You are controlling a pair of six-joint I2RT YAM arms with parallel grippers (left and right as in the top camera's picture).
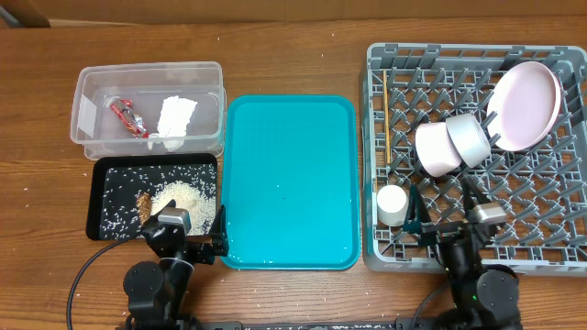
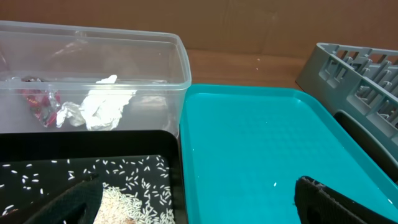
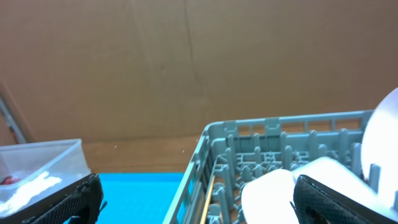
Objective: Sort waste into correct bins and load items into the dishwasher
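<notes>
Clear tub (image 1: 83,115): you find it at the far left of the table, touching the far edge of the black tray.
Tissue (image 1: 175,119): it lies crumpled inside the tub, towards its right side.
Wrapper (image 1: 127,116): the red-and-silver scrap is in the same tub, left of the tissue and apart from it.
Black tray (image 1: 94,197): it is just on your side of the tub, with its right edge against the teal tray.
Rice (image 1: 179,197): a heap sits in the tray's near right part, and loose grains are scattered over the rest.
Brown scrap (image 1: 144,203): it rests at the left edge of the rice heap.
Rack (image 1: 477,55): the grey rack fills the right of the table.
Plate (image 1: 526,104): it leans on edge in the rack's far right corner.
Bowls (image 1: 437,147): both are tipped on their sides mid-rack and touch each other. The right one is just beside the plate.
Cup (image 1: 392,204): it stands at the rack's near left.
Chopsticks (image 1: 392,137): they lie among the pegs, left of the bowls.
Teal tray (image 1: 289,183): it lies between the black tray and the rack.
Left gripper (image 1: 183,240): your fingers are spread wide and hold nothing, well above the seam between the black and teal trays.
Right gripper (image 1: 449,225): your fingers are wide apart and empty at the rack's near edge, just right of the cup.
Table (image 1: 275,55): it is brown wood.
</notes>
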